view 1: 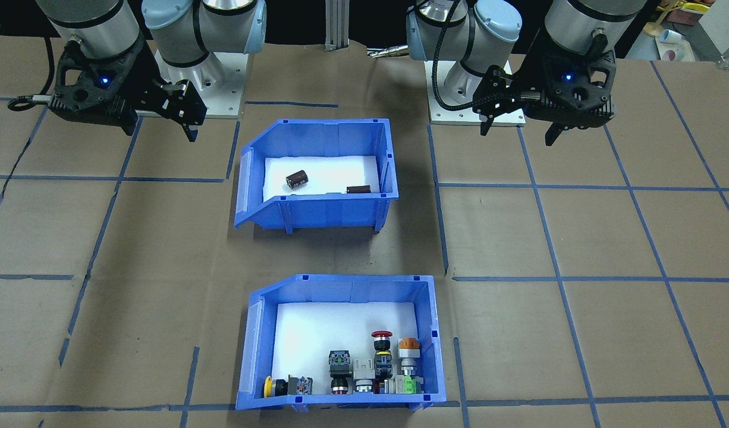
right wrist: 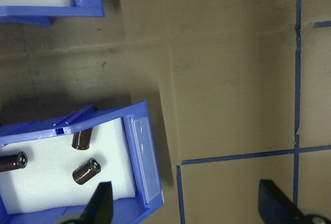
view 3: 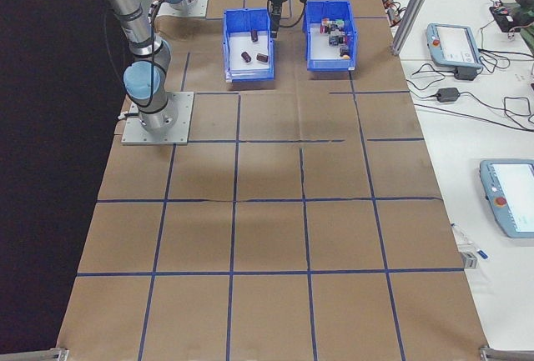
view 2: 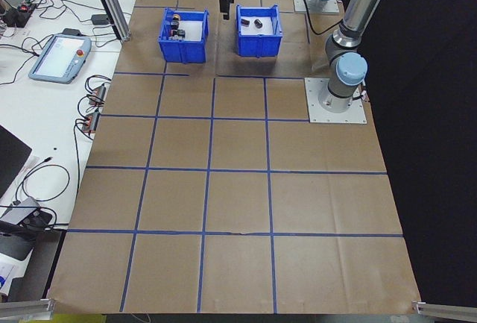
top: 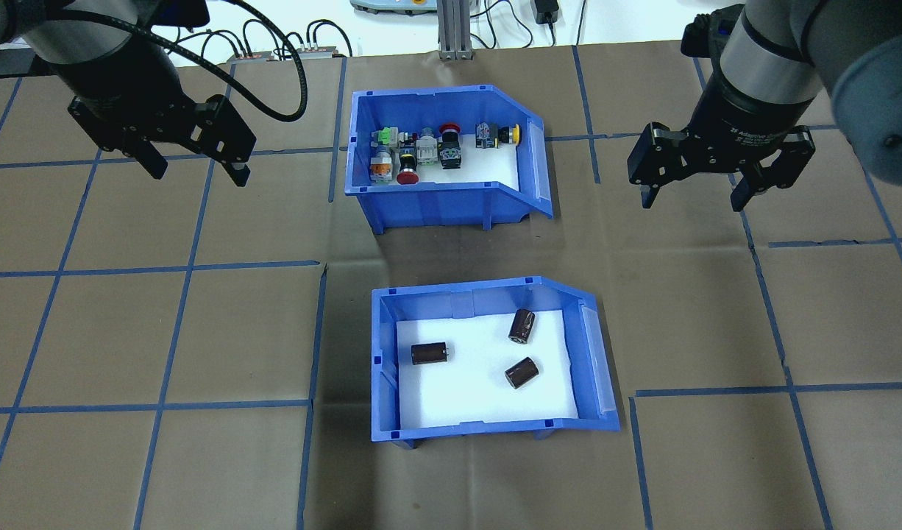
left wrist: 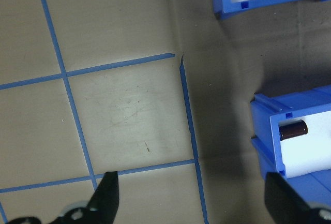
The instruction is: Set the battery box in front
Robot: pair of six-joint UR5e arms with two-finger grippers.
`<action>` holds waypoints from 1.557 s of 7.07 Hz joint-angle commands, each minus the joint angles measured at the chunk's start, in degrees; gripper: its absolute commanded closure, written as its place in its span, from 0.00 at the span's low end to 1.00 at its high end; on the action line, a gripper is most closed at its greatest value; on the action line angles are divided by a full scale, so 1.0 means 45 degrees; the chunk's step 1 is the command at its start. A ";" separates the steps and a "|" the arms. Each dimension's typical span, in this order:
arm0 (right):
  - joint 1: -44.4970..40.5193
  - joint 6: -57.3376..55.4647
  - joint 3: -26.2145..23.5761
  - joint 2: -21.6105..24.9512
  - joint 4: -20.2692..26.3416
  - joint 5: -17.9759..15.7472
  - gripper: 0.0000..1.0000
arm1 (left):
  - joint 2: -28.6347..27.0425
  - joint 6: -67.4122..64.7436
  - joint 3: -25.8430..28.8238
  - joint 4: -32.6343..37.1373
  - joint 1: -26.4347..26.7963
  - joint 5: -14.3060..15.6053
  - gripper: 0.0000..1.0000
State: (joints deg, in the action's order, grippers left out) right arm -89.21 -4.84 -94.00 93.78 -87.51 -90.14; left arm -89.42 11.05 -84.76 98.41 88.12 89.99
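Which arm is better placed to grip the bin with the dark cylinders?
Probably the left: its open claw faces the bin's tall side wall, while the right claw faces the low sloped lip. Both hover about equally near.

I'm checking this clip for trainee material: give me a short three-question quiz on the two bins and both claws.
1. True or false: the battery box lies nearer the robot's base than the switch bin.
2. How many dark cylinders lie in the battery box, going by the overhead view?
3. Which holds a bin? A) left claw B) right claw C) neither

Key:
1. True. In the overhead view it is the nearer bin, and in the front-facing view it is the one closer to the bases.
2. Three, all lying apart on the white liner.
3. C. Both claws hang open above bare table, one on each side of the bins.
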 commanded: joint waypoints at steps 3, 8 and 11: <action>-0.0020 0.0020 0.1218 -0.0797 0.0091 -0.0007 0.00 | 0.1526 -0.0091 -0.1918 -0.0303 0.0007 -0.0096 0.01; -0.0175 0.2777 0.2760 -0.2612 0.0169 0.0032 0.00 | 0.2778 -0.7399 -0.4557 -0.1380 0.0338 -0.1794 0.02; -0.0762 0.7775 0.4594 -0.4116 0.0053 0.0012 0.00 | 0.3190 -1.5726 -0.5496 -0.2271 0.2672 -0.1698 0.02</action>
State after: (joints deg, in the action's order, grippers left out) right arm -92.10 20.55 -76.66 78.23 -87.04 -90.10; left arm -75.82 -44.69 -107.61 90.86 95.00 82.21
